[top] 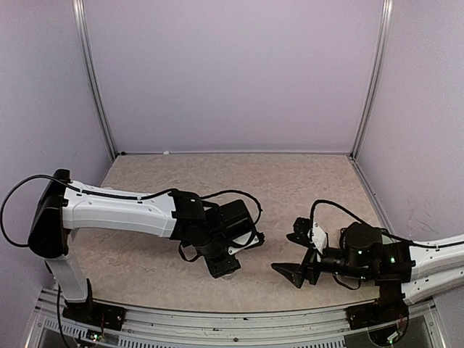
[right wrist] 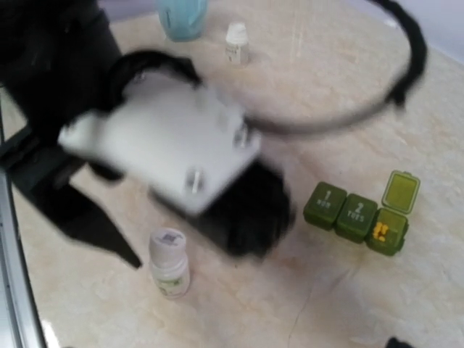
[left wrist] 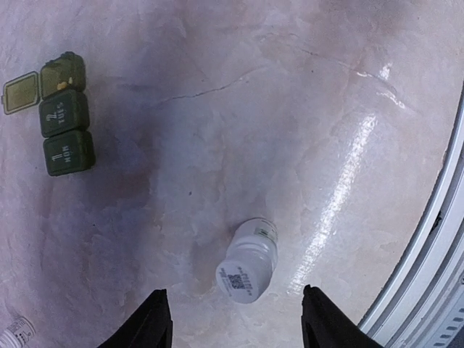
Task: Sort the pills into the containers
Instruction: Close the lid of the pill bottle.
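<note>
White bottle (left wrist: 248, 261) sits below the partly open left end effector (left wrist: 234, 293); right end effector (top: 293, 272): cannot tell.

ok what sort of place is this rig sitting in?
Most likely a lab test booth: plain lavender wall panels held in aluminium posts, a marble-look tabletop, and the left arm and right arm bolted at its near edge. Props include a green pill box and a white bottle.
</note>
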